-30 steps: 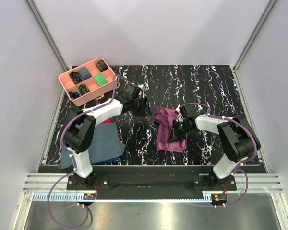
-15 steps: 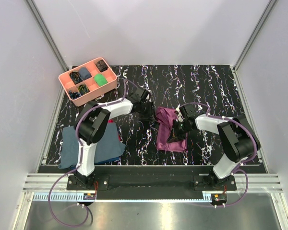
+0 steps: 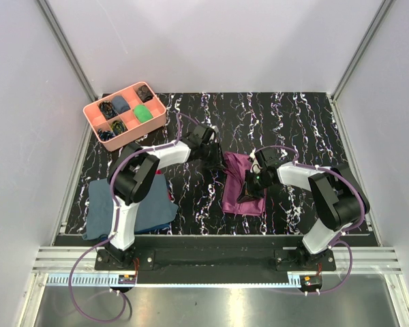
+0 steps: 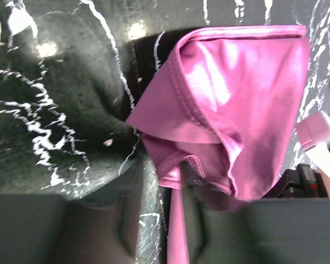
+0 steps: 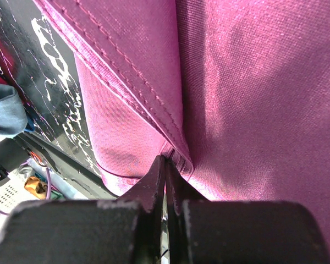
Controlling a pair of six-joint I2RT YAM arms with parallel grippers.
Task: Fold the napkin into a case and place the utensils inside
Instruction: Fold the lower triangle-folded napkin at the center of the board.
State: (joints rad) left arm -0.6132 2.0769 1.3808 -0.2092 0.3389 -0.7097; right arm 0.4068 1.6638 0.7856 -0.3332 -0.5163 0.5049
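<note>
Napkin (image 3: 232, 197) lies mid-bench (image 3: 293, 116), long axis running near to far. Left pincer (image 3: 213, 157) sits at its far-left corner, half-spread over the hem, not pinching yet. Right pincer (image 3: 251, 185) is clenched on the inner flap's edge, so left's nearer that corner.

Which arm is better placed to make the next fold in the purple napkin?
Left, probably. The left fingers straddle the napkin's loose edge, open and ready to close and pull it over. The right fingers are shut on the hem, seemingly anchoring it.
</note>
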